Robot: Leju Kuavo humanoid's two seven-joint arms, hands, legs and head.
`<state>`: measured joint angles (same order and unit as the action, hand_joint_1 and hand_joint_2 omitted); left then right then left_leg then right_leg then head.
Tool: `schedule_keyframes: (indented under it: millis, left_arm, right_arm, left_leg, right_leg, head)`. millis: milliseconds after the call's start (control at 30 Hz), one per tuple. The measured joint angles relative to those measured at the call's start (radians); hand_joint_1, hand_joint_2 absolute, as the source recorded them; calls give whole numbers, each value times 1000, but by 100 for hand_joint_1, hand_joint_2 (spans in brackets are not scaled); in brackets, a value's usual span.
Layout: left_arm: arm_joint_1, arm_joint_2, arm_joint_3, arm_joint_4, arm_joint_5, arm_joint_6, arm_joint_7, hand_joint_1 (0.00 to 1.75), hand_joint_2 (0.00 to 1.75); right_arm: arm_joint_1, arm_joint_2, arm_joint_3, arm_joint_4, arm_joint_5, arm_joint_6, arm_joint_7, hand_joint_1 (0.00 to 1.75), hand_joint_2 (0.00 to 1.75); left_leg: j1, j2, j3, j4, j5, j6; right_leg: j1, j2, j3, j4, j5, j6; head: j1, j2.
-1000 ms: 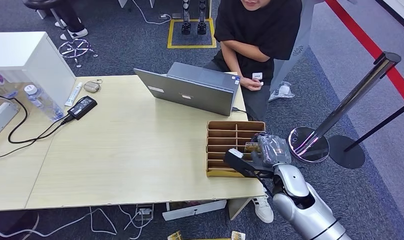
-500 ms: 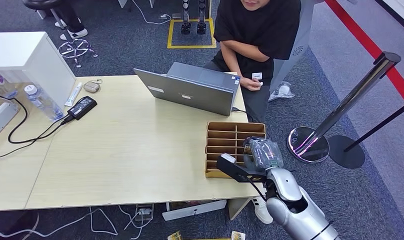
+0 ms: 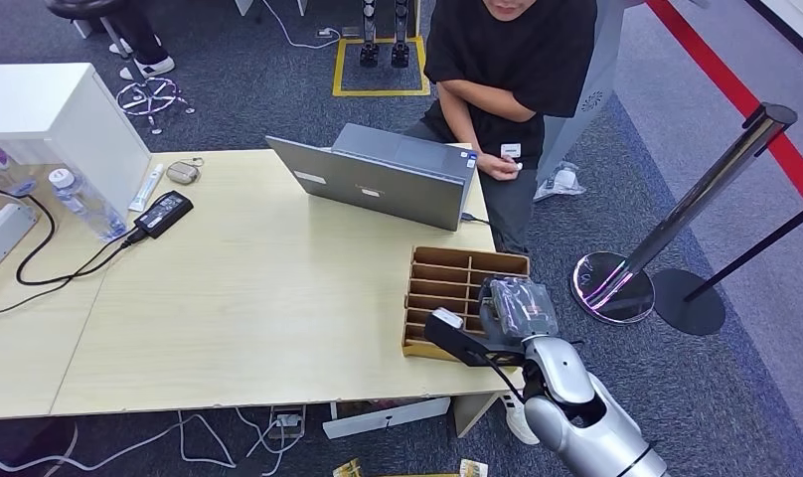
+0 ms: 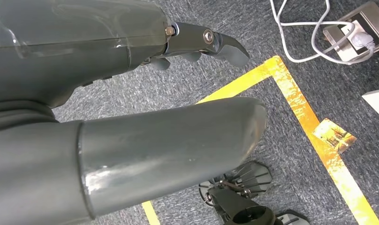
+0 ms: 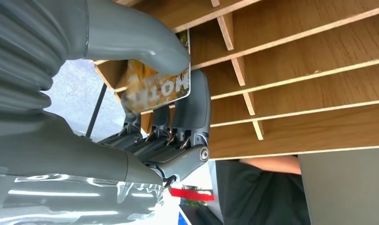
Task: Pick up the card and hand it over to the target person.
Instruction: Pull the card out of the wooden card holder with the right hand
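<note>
A card (image 5: 159, 86) with an orange and yellow print is pinched between the thick thumb and the dark fingers of my right hand (image 5: 145, 117). The card sits just at the edge of the wooden slotted box (image 5: 309, 89). In the head view my right hand (image 3: 518, 309) hovers over the right side of that box (image 3: 443, 291), at the table's near right corner. A person in a black shirt (image 3: 517, 60) sits behind the table's far right side, one hand holding a small white thing. My left hand (image 4: 112, 42) hangs over the carpet, thumb and fingers apart, holding nothing.
A grey laptop (image 3: 378, 179) stands between the box and the person. A power brick with cable (image 3: 162, 213), a water bottle (image 3: 78, 202) and a white cabinet (image 3: 50, 109) are at the table's left. A stanchion (image 3: 616, 283) stands right of the table. Another card (image 4: 335, 136) lies on the floor.
My right hand has drawn back toward me and a little left over the box, keeping hold of the card. The box has shifted slightly with it. The person has stayed put.
</note>
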<state>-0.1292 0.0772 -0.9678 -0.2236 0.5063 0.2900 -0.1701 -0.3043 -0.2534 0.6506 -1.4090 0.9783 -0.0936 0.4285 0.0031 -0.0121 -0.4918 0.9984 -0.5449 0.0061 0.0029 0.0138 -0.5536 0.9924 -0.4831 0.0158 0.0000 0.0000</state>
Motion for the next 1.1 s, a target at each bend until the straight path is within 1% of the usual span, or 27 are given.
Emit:
schedule_keyframes:
  millis: [233,633,800,1100]
  left_arm:
    - [-1,19,0,-3,0,0,-1,0,0]
    - [-1,24,5,-4,3,5,-15,0,0]
    - [-1,25,6,-4,4,4,-15,0,0]
    - [1,3,7,-1,8,0,-8,0,0]
  right_arm:
    - [1,14,-19,-4,2,-22,-9,140,175]
    - [8,14,-28,-48,-25,-20,-26,138,175]
    - [0,-9,-42,-115,-45,-14,-26,140,175]
    - [-10,-58,-71,-258,-45,15,3,144,175]
  left_leg:
    - [0,0,-1,0,0,0]
    - [1,-1,-2,2,-1,0]
    - [1,-1,-3,4,-2,1]
    - [0,-2,-3,4,-2,1]
  right_leg:
    - [0,0,-1,0,0,0]
    - [1,0,-1,2,-1,0]
    - [1,1,-3,3,-1,0]
    - [0,0,-3,4,-2,0]
  head:
    - [0,0]
    - [0,0]
    - [0,0]
    - [0,0]
